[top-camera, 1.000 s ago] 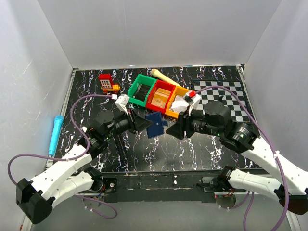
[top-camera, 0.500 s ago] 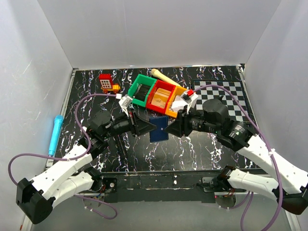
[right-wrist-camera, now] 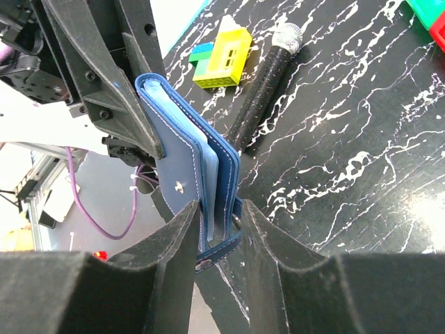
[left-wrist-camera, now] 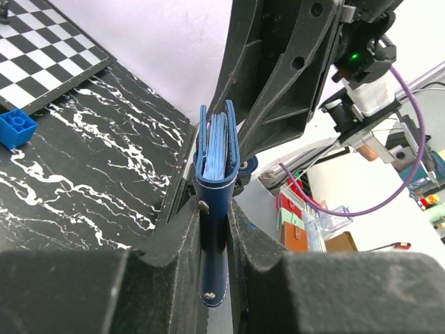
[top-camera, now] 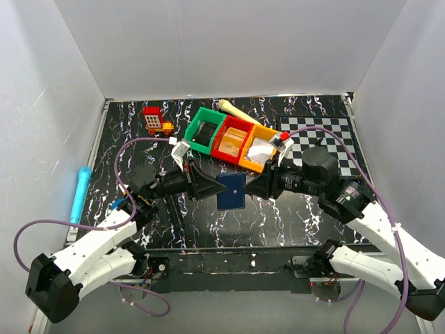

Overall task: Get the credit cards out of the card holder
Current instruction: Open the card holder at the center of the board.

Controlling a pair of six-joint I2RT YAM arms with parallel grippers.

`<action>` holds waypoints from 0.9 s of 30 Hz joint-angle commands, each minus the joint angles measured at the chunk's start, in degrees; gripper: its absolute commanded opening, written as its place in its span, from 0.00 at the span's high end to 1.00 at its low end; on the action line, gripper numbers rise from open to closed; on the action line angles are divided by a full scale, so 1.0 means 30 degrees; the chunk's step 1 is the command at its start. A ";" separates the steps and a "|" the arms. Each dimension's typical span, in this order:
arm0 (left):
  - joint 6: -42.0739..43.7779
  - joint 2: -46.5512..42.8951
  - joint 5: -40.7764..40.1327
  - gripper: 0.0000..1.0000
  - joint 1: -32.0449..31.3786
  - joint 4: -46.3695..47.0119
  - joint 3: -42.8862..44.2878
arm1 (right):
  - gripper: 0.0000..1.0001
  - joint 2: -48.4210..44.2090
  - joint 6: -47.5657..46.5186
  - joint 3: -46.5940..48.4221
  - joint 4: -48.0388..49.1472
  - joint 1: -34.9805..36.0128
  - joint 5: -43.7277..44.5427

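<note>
The card holder [top-camera: 231, 193] is a dark navy bifold, held above the table between the two arms. My left gripper [top-camera: 217, 186] comes from the left and is shut on its folded edge [left-wrist-camera: 217, 160], pinching it flat between both fingers [left-wrist-camera: 174, 236]. From the right, my right gripper [top-camera: 249, 188] straddles the opposite edge. In the right wrist view the holder [right-wrist-camera: 177, 160] gapes a little and shows lighter blue inner layers. Its snap strap hangs between the right gripper's [right-wrist-camera: 219, 209] fingers, with a small gap on the right side. No credit cards can be made out.
Green [top-camera: 204, 130], red [top-camera: 233, 138] and orange [top-camera: 259, 149] bins stand in a row behind the grippers. A checkered mat [top-camera: 320, 136] lies back right, a red toy [top-camera: 156, 120] back left, a light-blue toy microphone [top-camera: 80, 195] at the left edge. A black microphone [right-wrist-camera: 268, 83] lies below the holder.
The holder has moved slightly toward the near edge with the left gripper. My right gripper's jaws have narrowed around its free edge.
</note>
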 commanded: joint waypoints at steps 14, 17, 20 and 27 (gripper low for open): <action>-0.3042 0.0834 0.2405 1.00 0.0686 0.6933 -0.1116 | 0.51 -0.1403 0.1597 -0.1164 0.3048 -0.1408 -0.2335; -0.3189 0.0892 0.2492 1.00 0.0716 0.7227 -0.1233 | 0.50 -0.1462 0.2124 -0.1456 0.3574 -0.1934 -0.2832; -0.3219 0.0951 0.2463 1.00 0.0745 0.7345 -0.1321 | 0.49 -0.1608 0.2768 -0.1807 0.4276 -0.2346 -0.3272; -0.3453 0.1009 0.2610 1.00 0.0804 0.7844 -0.1468 | 0.49 -0.1228 0.3179 -0.1926 0.4922 -0.2552 -0.4062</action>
